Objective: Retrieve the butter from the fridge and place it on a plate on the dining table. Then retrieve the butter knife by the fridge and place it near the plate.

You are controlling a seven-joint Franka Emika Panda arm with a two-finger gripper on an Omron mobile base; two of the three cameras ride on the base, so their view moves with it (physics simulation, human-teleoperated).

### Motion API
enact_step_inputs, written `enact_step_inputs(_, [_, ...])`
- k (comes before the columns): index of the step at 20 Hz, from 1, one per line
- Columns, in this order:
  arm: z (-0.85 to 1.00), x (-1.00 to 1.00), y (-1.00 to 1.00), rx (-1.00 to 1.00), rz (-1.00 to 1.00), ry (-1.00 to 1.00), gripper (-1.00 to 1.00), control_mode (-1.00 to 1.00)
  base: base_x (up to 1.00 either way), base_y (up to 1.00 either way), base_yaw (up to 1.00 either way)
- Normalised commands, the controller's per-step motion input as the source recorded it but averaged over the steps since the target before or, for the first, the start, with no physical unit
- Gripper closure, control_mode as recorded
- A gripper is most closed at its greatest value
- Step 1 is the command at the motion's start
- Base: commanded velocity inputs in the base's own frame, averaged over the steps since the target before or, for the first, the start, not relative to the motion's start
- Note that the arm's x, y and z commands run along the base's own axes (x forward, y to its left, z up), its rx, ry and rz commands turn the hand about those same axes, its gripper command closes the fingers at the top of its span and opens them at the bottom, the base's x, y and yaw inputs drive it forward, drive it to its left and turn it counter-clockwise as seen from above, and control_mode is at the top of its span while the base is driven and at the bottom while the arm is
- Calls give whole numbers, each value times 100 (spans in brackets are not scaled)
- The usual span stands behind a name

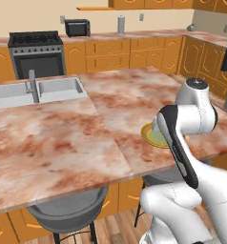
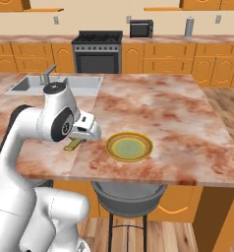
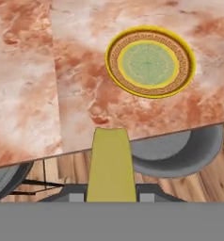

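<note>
Butter (image 3: 111, 164) held in gripper (image 2: 78, 141), just beside plate (image 2: 129, 146).

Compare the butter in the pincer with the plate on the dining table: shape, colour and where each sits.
The butter is a plain, straight-sided yellow block; the plate is a round shallow dish with a patterned ochre rim and pale green centre. The butter is held in the pincer near the edge of the dining table; the plate lies flat on the table with nothing on it. In the right base view the butter looks much smaller than the plate. Both carry yellow tones.
</note>
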Motion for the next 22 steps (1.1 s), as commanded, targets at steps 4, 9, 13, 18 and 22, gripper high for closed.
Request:
enact_step_inputs(4, [-33, 100, -82, 0, 6, 10, 100, -100, 0, 0, 0])
enact_step_inputs(9, [-34, 100, -63, -1, 2, 6, 100, -100, 0, 0, 0])
enact_step_inputs(13, [-41, 83, -36, 0, 1, 0, 100, -100, 0, 0, 0])
enact_step_inputs(18, [-58, 40, -3, 0, 0, -1, 100, -100, 0, 0, 0])
enact_step_inputs(22, [-59, 52, -6, -1, 0, 0, 100, -100, 0, 0, 0])
